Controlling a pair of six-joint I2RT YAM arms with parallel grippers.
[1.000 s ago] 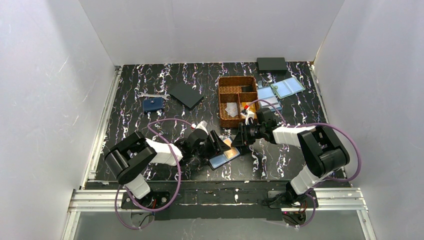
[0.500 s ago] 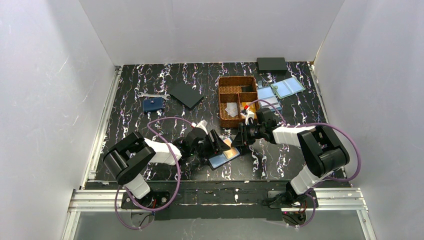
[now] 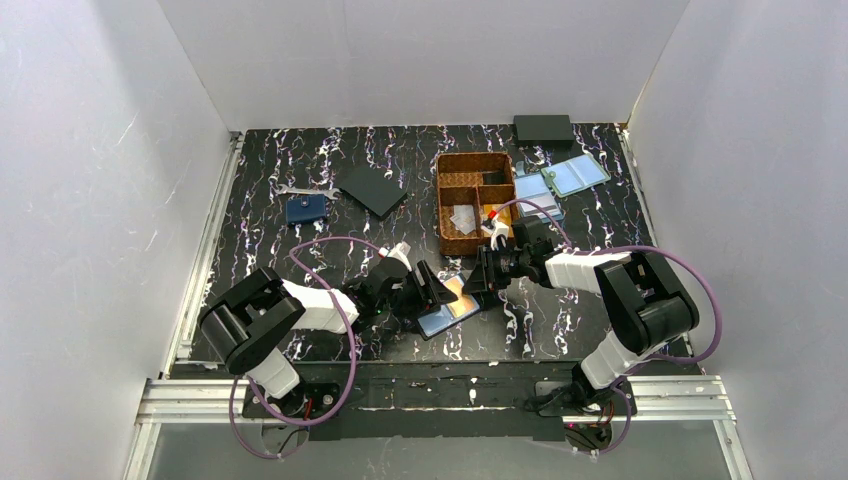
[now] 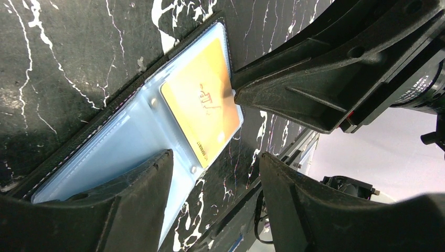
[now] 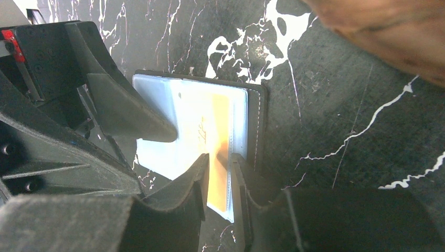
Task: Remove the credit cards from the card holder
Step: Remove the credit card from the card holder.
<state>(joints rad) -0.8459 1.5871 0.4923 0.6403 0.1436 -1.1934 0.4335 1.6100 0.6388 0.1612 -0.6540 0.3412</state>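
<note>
On the black marbled counter, the card holder lies open beneath the left claw, which is spread wide and grips nothing. The right claw is nearly closed, its tips on the orange-gold credit card; whether it grips the card cannot be told.

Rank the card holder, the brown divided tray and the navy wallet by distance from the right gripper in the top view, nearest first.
1. card holder: right at the right gripper, on its near-left side.
2. brown divided tray: just beyond the gripper, toward the back wall.
3. navy wallet: far off to the left.
</note>
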